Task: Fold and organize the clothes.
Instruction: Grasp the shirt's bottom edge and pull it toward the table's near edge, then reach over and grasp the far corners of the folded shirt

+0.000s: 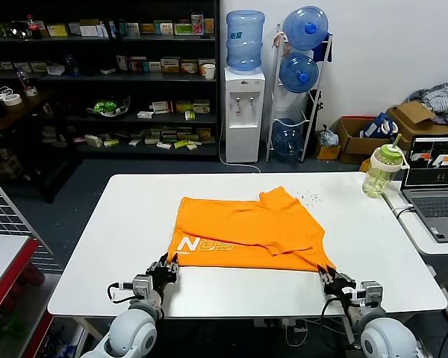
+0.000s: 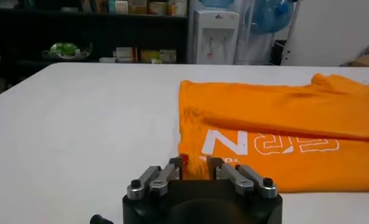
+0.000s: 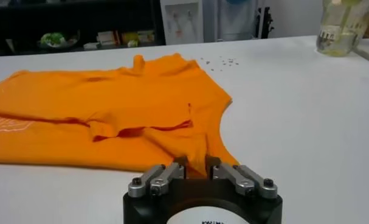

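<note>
One orange T-shirt (image 1: 246, 233) is spread, partly folded, on the white table (image 1: 119, 246), its white logo (image 1: 209, 244) facing up near the front edge. Its near left corner is pinched by the left gripper (image 1: 166, 265), and its near right corner by the right gripper (image 1: 331, 277), both narrowed onto cloth.

Place: stockroom-like lab | signs – stocked shelves (image 1: 134, 82), water dispenser (image 1: 243, 112), laptop (image 1: 436, 186)

Orange T-shirt (image 1: 246, 233) lay partly folded and rumpled on the white bench (image 1: 97, 246), white logo facing up.
</note>
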